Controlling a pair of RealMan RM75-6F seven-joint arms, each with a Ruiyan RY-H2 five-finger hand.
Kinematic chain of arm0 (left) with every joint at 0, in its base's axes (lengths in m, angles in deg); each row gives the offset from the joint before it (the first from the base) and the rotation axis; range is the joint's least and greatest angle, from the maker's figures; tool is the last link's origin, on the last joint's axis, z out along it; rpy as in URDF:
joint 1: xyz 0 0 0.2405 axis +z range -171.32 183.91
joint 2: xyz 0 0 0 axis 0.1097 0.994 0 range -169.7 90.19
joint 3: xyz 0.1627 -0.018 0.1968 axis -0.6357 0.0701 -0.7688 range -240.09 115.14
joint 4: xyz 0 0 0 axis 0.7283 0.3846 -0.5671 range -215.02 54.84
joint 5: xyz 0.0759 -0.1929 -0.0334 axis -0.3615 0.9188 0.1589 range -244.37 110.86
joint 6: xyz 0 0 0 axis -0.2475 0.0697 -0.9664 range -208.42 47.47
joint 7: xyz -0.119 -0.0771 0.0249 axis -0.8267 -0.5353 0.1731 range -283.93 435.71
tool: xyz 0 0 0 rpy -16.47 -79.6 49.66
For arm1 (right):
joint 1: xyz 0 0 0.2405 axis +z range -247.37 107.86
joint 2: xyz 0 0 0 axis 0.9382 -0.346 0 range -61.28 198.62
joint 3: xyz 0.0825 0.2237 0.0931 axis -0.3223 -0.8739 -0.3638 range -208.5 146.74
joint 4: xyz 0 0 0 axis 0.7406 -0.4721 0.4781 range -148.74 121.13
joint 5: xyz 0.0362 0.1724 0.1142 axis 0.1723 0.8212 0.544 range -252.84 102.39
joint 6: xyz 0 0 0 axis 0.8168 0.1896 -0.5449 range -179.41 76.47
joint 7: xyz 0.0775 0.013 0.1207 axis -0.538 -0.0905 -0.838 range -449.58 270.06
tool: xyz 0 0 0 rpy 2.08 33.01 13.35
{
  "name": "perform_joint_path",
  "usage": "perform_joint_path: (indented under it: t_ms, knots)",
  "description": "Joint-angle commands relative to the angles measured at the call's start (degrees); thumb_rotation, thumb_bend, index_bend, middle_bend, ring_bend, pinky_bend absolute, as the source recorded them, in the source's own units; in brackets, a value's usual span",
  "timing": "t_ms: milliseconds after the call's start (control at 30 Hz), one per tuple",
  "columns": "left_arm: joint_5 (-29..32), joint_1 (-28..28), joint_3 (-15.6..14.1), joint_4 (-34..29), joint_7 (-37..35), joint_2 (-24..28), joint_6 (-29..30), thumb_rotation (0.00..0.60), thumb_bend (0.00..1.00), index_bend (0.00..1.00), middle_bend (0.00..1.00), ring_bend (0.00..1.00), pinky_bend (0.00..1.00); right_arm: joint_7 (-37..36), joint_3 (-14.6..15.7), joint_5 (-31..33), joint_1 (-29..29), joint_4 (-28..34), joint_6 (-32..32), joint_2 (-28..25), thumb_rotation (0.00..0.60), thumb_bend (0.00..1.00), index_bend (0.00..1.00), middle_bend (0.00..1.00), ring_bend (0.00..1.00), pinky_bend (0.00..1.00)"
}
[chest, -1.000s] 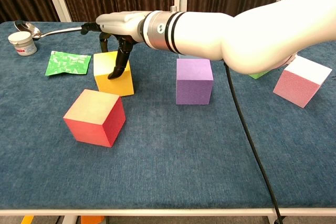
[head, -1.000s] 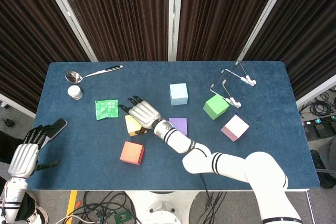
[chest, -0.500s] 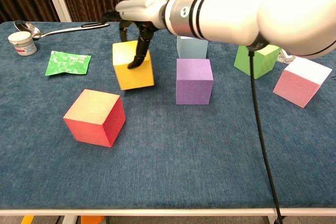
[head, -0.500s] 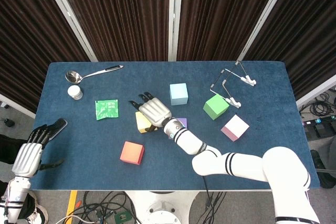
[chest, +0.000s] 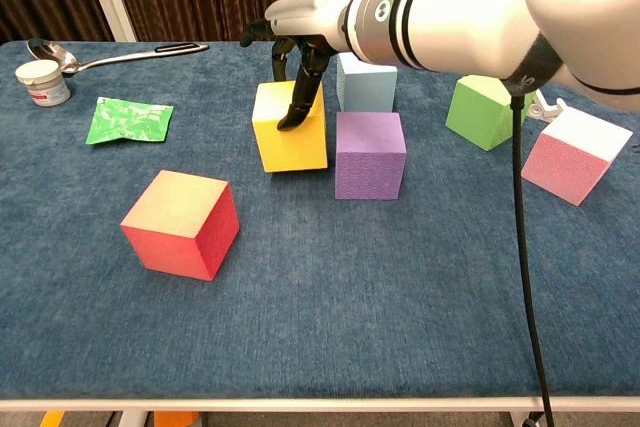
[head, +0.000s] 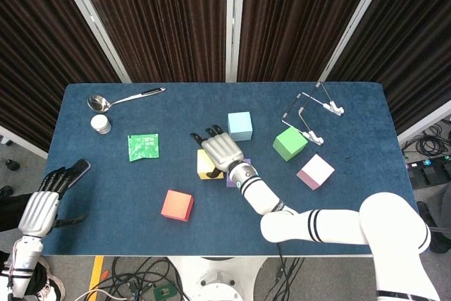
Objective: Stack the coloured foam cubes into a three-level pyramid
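Right hand (chest: pixel 300 47) grips the yellow cube (chest: pixel 290 129) from above, thumb curled down its front face, cube tilted a bit. Purple cube (chest: pixel 370 154) sits just beside it on the side twd the robot's right, faces nearly touching; light-blue cube (chest: pixel 366 82) behind. Red cube (chest: pixel 181 223) lies apart, nearer the right hand than the left, which hangs off the table edge w/ fingers loosely apart, holding nothing.

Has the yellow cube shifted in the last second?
Yes. The yellow cube, held by the right hand, has moved rightward, away from the green packet, up beside the purple cube.
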Motion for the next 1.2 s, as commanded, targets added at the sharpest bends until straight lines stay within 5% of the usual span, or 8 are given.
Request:
perform_joint_path:
  t_ms: [33, 1200]
  knots:
    - [0.0, 0.0, 0.0, 0.0, 0.0, 0.0, 0.1, 0.6, 0.0, 0.15, 0.09, 0.0, 0.08, 0.8, 0.3, 0.6, 0.0, 1.9, -1.7, -0.1, 0.6, 0.13, 0.0, 0.64, 0.07, 0.0]
    - [0.2, -0.2, -0.3, 1.4, 1.7, -1.3, -0.4, 0.6, 0.0, 0.15, 0.09, 0.0, 0.07, -1.0, 2.1, -5.8, -5.0, 2.2, -3.6, 1.7, 0.6, 0.13, 0.0, 0.63, 0.08, 0.0]
